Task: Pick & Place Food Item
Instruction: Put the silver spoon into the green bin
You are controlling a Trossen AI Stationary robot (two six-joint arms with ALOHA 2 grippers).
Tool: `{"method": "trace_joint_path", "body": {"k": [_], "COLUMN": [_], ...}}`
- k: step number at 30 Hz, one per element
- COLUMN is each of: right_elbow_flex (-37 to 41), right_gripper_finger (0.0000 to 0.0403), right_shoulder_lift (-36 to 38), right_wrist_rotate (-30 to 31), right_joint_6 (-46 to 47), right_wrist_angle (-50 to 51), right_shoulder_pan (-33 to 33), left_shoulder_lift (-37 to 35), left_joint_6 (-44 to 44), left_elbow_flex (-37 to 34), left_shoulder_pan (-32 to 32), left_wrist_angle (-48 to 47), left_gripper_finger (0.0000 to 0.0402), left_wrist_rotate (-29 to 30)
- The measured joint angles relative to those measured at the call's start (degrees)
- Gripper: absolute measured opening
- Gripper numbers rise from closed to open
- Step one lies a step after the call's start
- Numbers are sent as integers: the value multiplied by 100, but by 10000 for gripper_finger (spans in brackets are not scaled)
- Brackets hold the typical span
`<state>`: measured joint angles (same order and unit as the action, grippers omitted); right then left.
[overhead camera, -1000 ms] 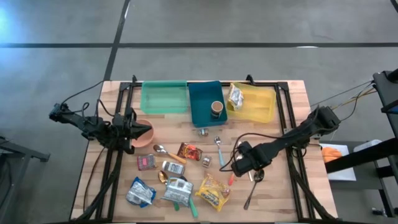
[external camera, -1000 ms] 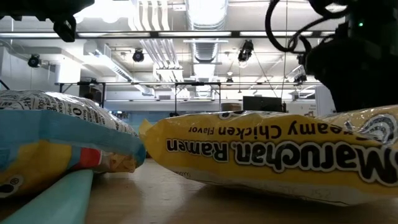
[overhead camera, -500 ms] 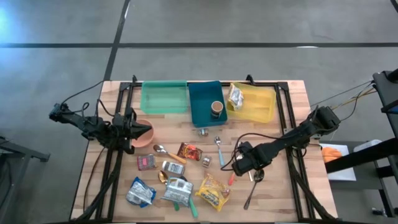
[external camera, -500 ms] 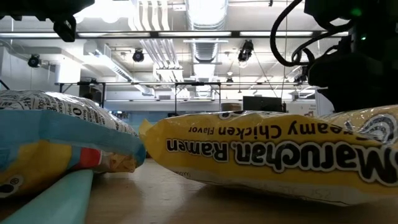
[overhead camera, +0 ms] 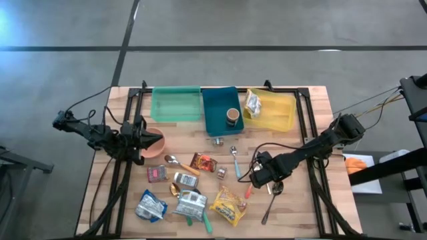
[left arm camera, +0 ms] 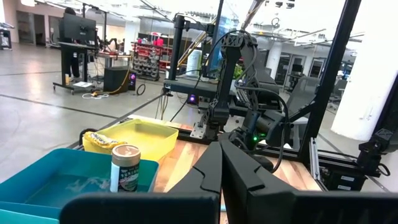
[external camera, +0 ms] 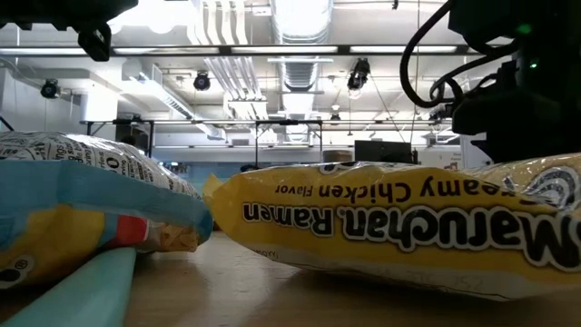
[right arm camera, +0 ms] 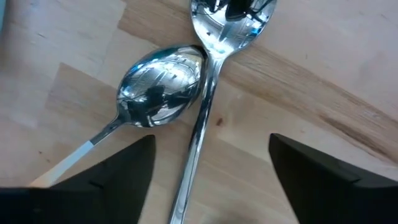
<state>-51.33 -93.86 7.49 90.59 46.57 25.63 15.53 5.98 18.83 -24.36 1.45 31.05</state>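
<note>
Across the wooden table (overhead camera: 313, 107) a scatter of food packets and cutlery is spread, with three trays ranged along the far edge: a green tray (overhead camera: 175, 105), a teal tray (overhead camera: 215, 115) holding a small tin can (overhead camera: 232, 117), and a yellow tray (overhead camera: 280, 113) holding a silvery packet (overhead camera: 253, 103). Near the front edge the yellow ramen packet (overhead camera: 228, 205) is laid flat, close beside a blue-and-white snack bag (overhead camera: 149, 205). Both are judged light, soft and crinkly, with brittle contents in the ramen, so a hold across a short edge or a corner seam is advised rather than a hard squeeze at the middle. At the left side the left gripper (overhead camera: 152, 141) is parked with its fingers pressed together on nothing, beside a terracotta bowl (overhead camera: 151, 151). Low over the table at the right, the right gripper (overhead camera: 257, 175) is held with its fingers (right arm camera: 323, 180) spread wide and nothing between them, directly above two steel spoons (right arm camera: 205, 93) whose bowls are touching, well apart from the ramen.
</note>
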Motion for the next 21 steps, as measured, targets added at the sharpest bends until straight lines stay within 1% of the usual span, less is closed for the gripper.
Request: {"method": "trace_joint_path", "body": {"k": [3,6,9,15,21], "right_elbow_flex": [45,165,281,374,387], "right_gripper_finger": [248,215,196,168,115], "right_shoulder_lift": [0,-1,-2,15,13], "right_wrist_rotate": [-1,-29,-30,-20,-22], "right_joint_6": [4,-33,-65,43,202], "right_wrist_angle": [-134,-455,-757,-779,-661], "right_shoulder_pan": [0,0,0,0,0], "left_shoulder_lift": [0,0,0,0,0], "left_joint_6": [0,0,0,0,0], "left_elbow_flex": [0,0,0,-2,-2], "left_shoulder_pan": [0,0,0,2,0], "left_wrist_angle": [0,0,-2,-2,-2], "left_gripper_finger": [2,2,2,2,2], "left_wrist_rotate": [0,0,0,0,0]}}
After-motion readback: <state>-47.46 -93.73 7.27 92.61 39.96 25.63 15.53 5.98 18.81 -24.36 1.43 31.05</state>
